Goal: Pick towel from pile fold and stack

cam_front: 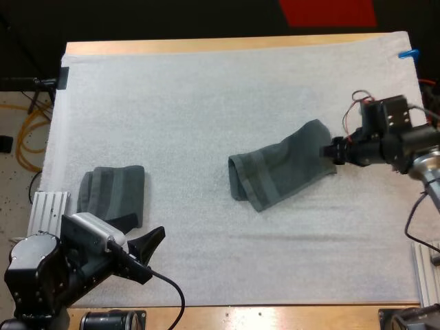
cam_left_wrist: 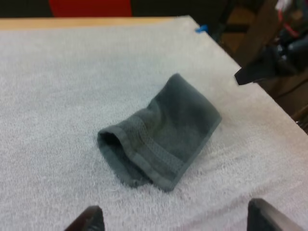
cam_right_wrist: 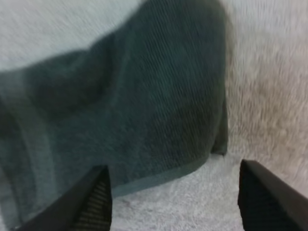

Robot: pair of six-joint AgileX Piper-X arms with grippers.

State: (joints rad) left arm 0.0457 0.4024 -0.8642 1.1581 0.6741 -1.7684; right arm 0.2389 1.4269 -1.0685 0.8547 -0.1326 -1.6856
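Two towels share the mat (cam_front: 206,89): a loose towel (cam_front: 282,172) right of centre, half doubled over, and a folded towel (cam_front: 113,196) beside the left gripper (cam_front: 155,256), whose fingers stand wide and empty. The right gripper (cam_front: 333,152) hovers at the loose towel's right end, fingers spread, gripping nothing. Soft, light and limp, it would likely sag, so a hemmed corner seems the best hold. The mat looks textured, over a wooden table (cam_front: 206,45).
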